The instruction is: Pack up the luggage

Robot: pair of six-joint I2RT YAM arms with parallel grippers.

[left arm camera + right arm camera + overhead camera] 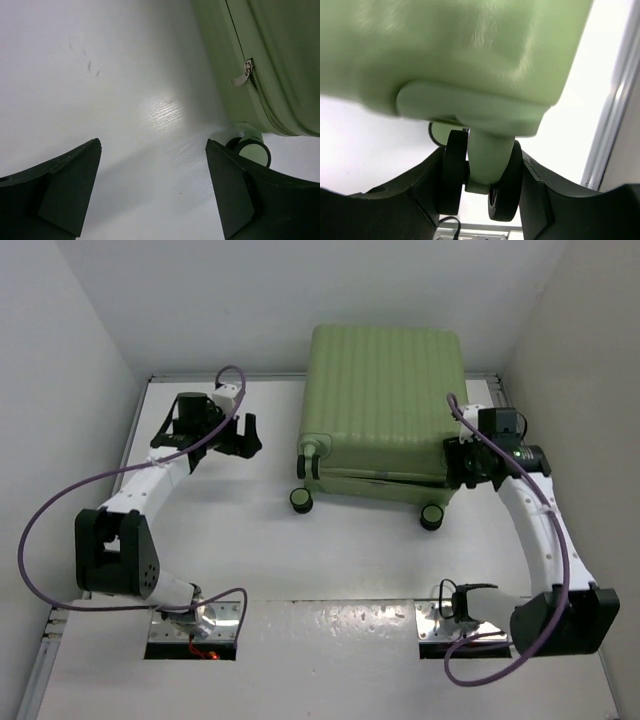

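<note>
The luggage (385, 390), a large light-green ribbed suitcase, lies flat at the back middle of the table with its two shells together and its black wheels (300, 499) facing the near side. My right gripper (465, 462) is at its near right corner. In the right wrist view the gripper (482, 162) is shut on a double black wheel (454, 170) and its green stem. My left gripper (245, 435) is open and empty over bare table left of the case. The left wrist view shows the gripper (153, 145), the case's zipper pull (245, 74) and a wheel (255, 150).
White walls close in the table on the left, back and right. A metal rail (610, 125) runs along the right edge close to my right gripper. Two metal base plates (195, 625) sit at the near edge.
</note>
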